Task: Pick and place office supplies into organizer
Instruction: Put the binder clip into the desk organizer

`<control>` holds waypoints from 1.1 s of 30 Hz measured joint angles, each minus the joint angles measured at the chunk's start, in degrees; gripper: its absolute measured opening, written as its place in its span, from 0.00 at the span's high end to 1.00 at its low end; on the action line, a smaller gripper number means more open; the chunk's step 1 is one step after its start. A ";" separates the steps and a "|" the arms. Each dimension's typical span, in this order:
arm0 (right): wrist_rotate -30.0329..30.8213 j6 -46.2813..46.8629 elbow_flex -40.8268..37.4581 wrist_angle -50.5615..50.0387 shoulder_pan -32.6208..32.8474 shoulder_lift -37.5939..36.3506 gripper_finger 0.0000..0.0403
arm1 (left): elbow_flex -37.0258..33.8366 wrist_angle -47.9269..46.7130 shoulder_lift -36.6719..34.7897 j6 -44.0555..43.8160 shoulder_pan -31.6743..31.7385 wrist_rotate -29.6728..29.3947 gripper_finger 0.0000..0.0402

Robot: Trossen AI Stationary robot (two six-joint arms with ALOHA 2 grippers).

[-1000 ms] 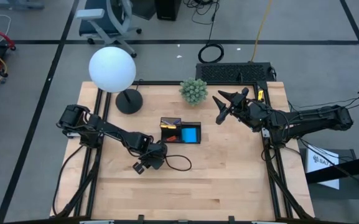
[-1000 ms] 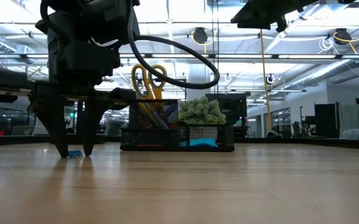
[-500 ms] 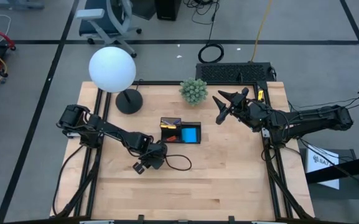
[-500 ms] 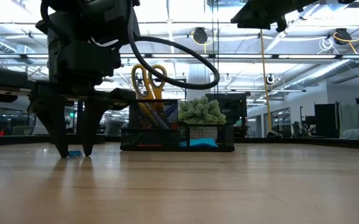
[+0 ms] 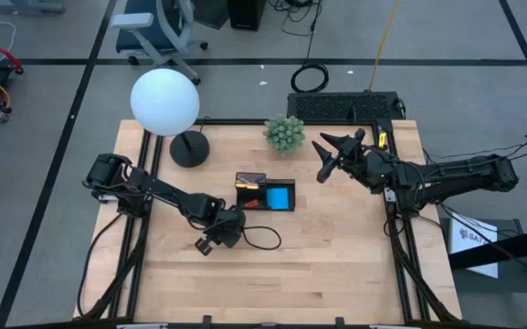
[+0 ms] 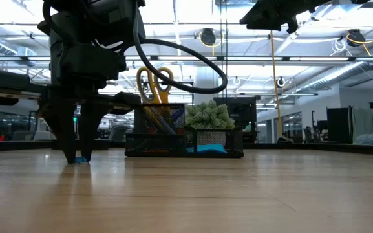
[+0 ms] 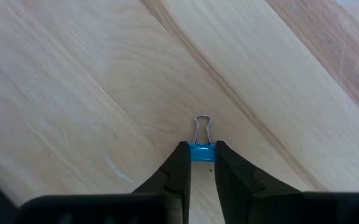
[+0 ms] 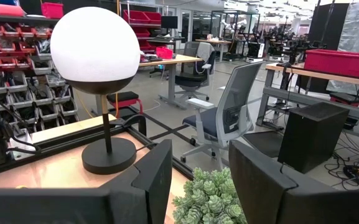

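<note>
A small blue binder clip (image 7: 202,153) lies on the wooden table, its wire handle (image 7: 202,127) flat on the wood. My left gripper (image 7: 203,157) stands over it near the table's middle, left of the organizer, and is shut on it (image 6: 76,158). The black organizer (image 5: 265,195) holds a blue sticky-note pad (image 5: 280,197) and upright yellow-handled scissors (image 6: 154,81). My right gripper (image 5: 325,155) hangs open, high above the table's far right part, with nothing between its fingers (image 8: 199,168). My left gripper pinches the clip's blue body (image 7: 202,149) between its two fingertips, one on each side. The fingers come from above, pointing steeply down. The clip rests on the table, and its wire handle sticks out from between the fingers along the wood.
A lamp with a white globe (image 5: 164,102) and a round black base (image 5: 189,148) stands at the far left. A green plant ball (image 5: 284,133) sits behind the organizer and a black keyboard (image 5: 345,106) lies past the far edge. Bare wood stretches toward the near edge.
My left gripper has shut: in the low view the gap between its fingertips has narrowed onto the blue clip. The arm has kept its place and the clip has stayed on the table.
</note>
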 joint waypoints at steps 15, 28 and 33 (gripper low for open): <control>-0.01 -0.01 -0.02 0.02 0.02 0.00 0.62 | 2.41 -1.42 0.20 0.04 -0.07 -1.66 0.87; 0.00 0.01 0.00 0.02 0.00 0.00 0.62 | 7.55 -7.38 0.46 3.50 0.33 -13.32 0.84; 0.00 0.01 0.00 0.00 0.02 0.00 0.62 | 10.15 -9.24 0.34 3.58 1.57 -13.89 0.85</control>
